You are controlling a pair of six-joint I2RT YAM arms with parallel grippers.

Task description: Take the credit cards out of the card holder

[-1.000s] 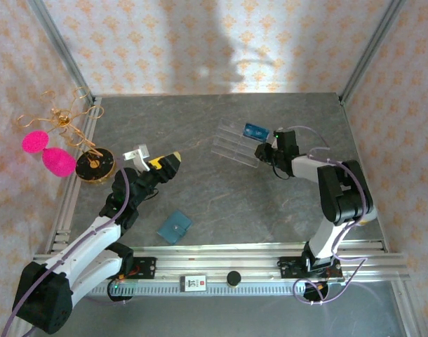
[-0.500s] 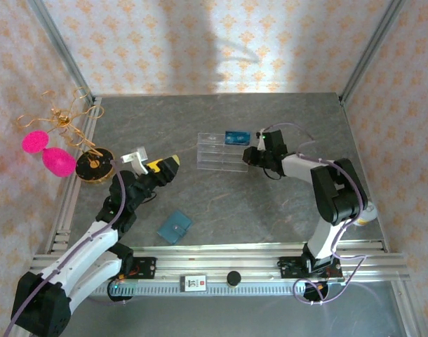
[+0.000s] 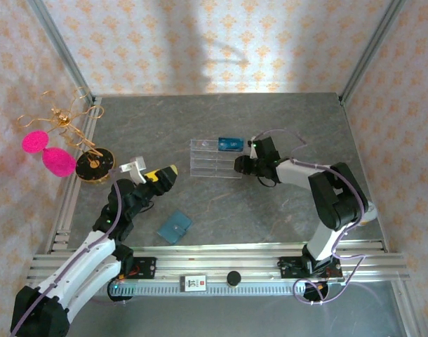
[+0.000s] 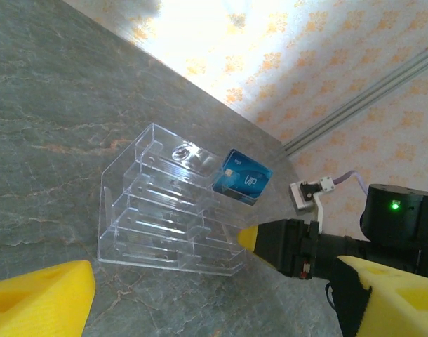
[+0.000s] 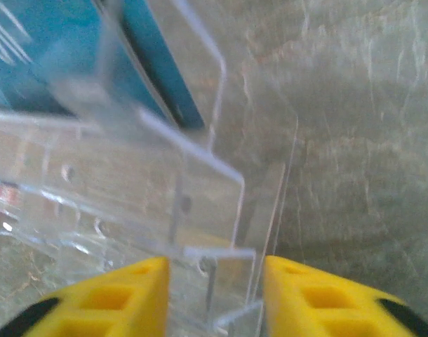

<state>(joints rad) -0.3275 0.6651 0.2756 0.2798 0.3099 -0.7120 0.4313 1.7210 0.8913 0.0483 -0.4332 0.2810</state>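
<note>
Card holder [image 3: 175, 227], a closed teal wallet, lies near-left on the bench [image 3: 284, 210]. Left claw [image 3: 161, 175] hangs wide open, empty. Blue credit card [image 4: 243, 184] reading "VIP" stands in the clear stand [image 4: 158, 225]. Right claw [image 5: 215, 270], half open, straddles the stand's right edge.
</note>
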